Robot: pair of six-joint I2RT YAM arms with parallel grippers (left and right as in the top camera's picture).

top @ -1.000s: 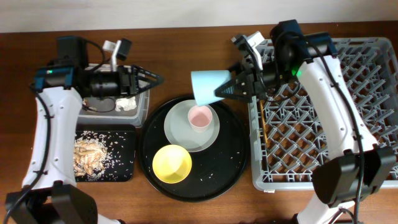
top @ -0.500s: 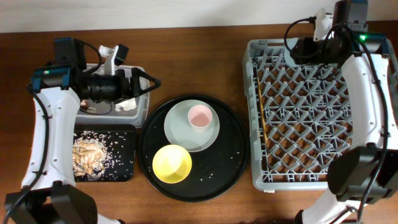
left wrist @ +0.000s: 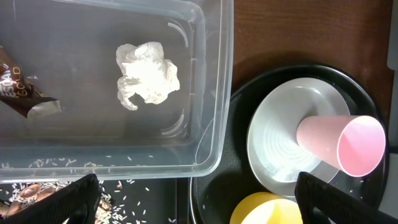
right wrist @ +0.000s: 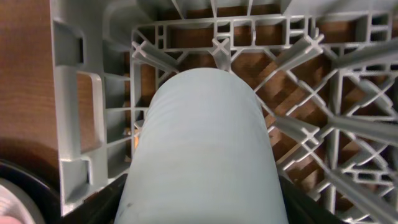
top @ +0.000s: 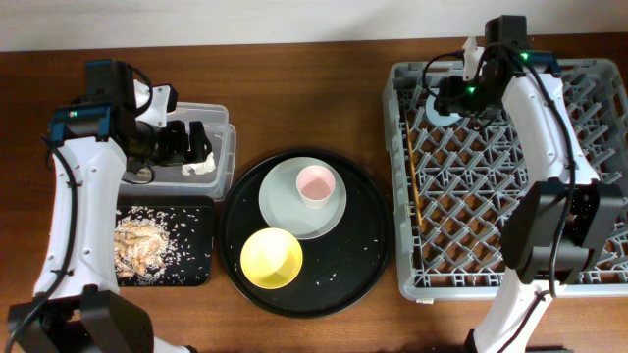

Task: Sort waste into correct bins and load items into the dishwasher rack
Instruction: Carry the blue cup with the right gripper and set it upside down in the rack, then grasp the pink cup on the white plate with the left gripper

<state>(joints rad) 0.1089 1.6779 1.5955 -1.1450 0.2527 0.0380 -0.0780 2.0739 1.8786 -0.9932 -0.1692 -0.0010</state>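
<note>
R gripper (right wrist: 200, 214) closed on the light blue cup (right wrist: 202, 143): dark fingers (right wrist: 102, 205) hug both sides of it, and the cup body fills the mid of the wrist view. It sits over the far-left corner of the dishwasher rack (right wrist: 93, 124), w/ the rack's outer wall just beside the cup on one side, upright pegs and lattice on the other sides, and little free room round it. Can't tell if the cup touches the rack floor. Bare table (right wrist: 25, 74) lies beyond the wall. Chopsticks (top: 413, 186) lie along the rack's left column, nearer the robot, apart from the cup. L gripper (left wrist: 209, 199) wide open, holding nothing, above the clear tub (left wrist: 211, 93) at its tray-side rim. The tissue wad (left wrist: 147, 74) lies in the tub below and apart from the fingers, and the wrapper (left wrist: 25, 93) is at the tub's other end. Flat black tray (top: 196, 230) w/ food scraps (top: 137, 245) is just beside the tub. Round black tray (top: 363, 255) sits between tub and rack, carrying the plate (left wrist: 280, 143) w/ the pink cup (left wrist: 339, 140) on it and the yellow bowl (left wrist: 264, 210) beside the plate.
</note>
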